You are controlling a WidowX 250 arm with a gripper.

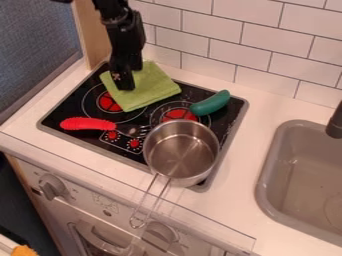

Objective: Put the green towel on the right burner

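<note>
Oven front (75,200), white counter (267,107), black stovetop (67,107), grey sink (264,182), tiled wall (257,62), gripper (127,80) at green towel (155,89), hold unclear

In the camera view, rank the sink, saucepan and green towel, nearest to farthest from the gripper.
From the gripper:
1. Green towel: right by it, stovetop's upper left.
2. Saucepan: stovetop's lower right.
3. Sink: far right.

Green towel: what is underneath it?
The green towel lies on the black stovetop, over part of the left burner, whose red centre partly shows. Anything else beneath is covered.
</note>
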